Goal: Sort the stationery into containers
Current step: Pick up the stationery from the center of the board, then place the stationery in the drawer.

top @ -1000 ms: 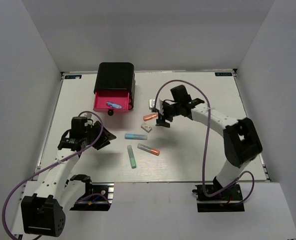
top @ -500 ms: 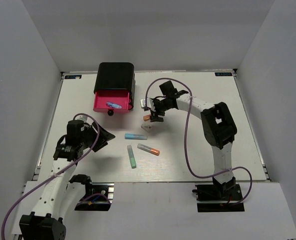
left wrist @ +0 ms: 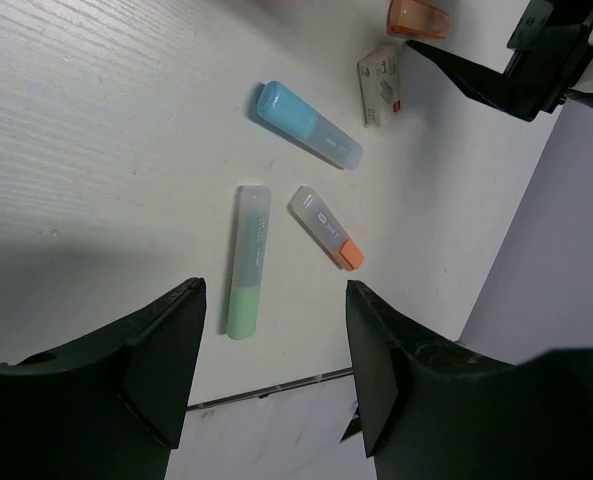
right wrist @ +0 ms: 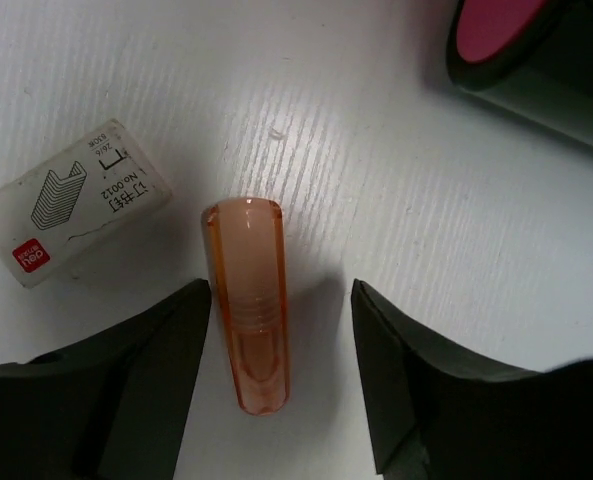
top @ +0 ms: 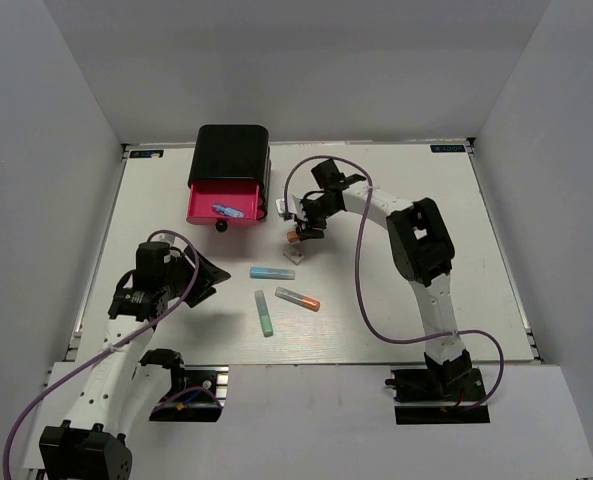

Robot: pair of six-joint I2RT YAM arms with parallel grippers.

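An orange stick [right wrist: 248,320] lies on the table between the open fingers of my right gripper [right wrist: 280,290], close to the left finger; from the top view the gripper [top: 299,228] hovers over the stick [top: 292,238]. A white block [right wrist: 71,215] lies just beside it. A light blue stick [top: 272,272], a green stick [top: 264,313] and a grey stick with an orange tip [top: 297,298] lie mid-table. The black cabinet [top: 233,150] has one pink drawer [top: 204,203] pulled open with a blue stick [top: 228,210] inside. My left gripper [top: 201,275] is open and empty, left of the sticks.
The left wrist view shows the light blue stick [left wrist: 308,125], green stick [left wrist: 248,262], grey stick [left wrist: 325,228] and white block [left wrist: 381,85] ahead of the left gripper [left wrist: 274,290]. The cabinet's corner [right wrist: 536,70] sits just beyond the right gripper. Grey walls enclose the table.
My right gripper has moved left, from beside the orange stick to directly over it, fingers straddling it. My left gripper has barely moved.
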